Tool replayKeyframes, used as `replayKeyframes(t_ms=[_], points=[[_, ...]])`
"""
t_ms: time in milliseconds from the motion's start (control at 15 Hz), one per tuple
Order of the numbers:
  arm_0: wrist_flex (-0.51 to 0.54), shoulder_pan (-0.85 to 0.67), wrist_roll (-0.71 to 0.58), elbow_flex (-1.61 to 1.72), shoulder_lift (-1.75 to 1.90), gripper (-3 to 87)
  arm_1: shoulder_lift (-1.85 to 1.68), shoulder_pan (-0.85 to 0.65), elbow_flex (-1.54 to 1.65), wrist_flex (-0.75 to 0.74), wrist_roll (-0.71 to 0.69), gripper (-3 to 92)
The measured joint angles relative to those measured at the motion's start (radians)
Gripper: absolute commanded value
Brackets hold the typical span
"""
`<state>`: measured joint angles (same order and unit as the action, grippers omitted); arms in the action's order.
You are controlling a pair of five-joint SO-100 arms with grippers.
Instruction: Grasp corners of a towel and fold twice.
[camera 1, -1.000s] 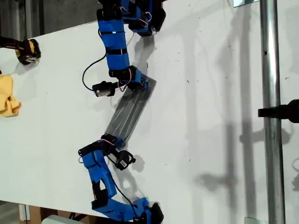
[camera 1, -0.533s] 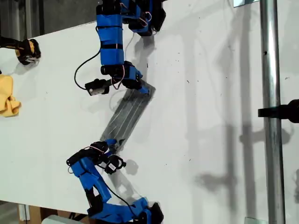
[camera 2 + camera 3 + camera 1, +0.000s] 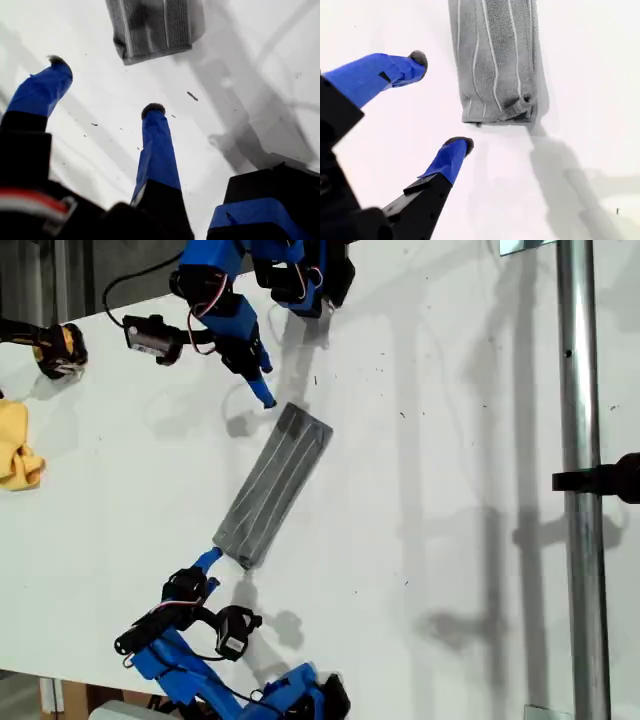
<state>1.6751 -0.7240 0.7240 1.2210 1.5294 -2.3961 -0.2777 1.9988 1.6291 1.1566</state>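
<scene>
The towel (image 3: 275,485) lies flat on the white table as a long narrow folded strip, grey with thin white stripes, running diagonally. My first gripper (image 3: 262,395) hovers open just off the strip's upper end in the exterior view, not touching it. The first wrist view shows that gripper (image 3: 105,84) with its blue fingers spread and the towel's end (image 3: 155,30) ahead of them. My second gripper (image 3: 205,565) is open beside the strip's lower end. In the second wrist view that gripper (image 3: 439,100) holds nothing, and the towel (image 3: 495,60) lies close by, its layered corners stacked at the end.
A crumpled yellow cloth (image 3: 18,445) and a black-and-yellow object (image 3: 60,348) sit at the exterior view's left edge. A vertical metal pole (image 3: 575,480) with a black clamp (image 3: 600,480) stands at that view's right. Both arm bases (image 3: 300,280) are on the table.
Both grippers were at the towel's two ends and have opened and drawn back from them. The towel now lies flat and released.
</scene>
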Motion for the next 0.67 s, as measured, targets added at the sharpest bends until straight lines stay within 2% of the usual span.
replayKeyframes(t_ms=[133,400,533,667], points=[[-0.035,0.003,0.021,0.215,0.265,26.0,-0.236,0.008,0.141,0.008,0.075,29.8],[-0.137,0.104,0.143,0.804,0.983,23.3,-0.66,0.195,0.462,-0.021,0.342,29.4],[-0.258,0.229,0.264,1.098,1.287,20.2,-0.818,0.276,0.583,-0.049,0.453,29.5],[-0.38,0.348,0.341,1.397,1.6,18.6,-0.785,0.328,0.595,-0.061,0.511,29.9]])
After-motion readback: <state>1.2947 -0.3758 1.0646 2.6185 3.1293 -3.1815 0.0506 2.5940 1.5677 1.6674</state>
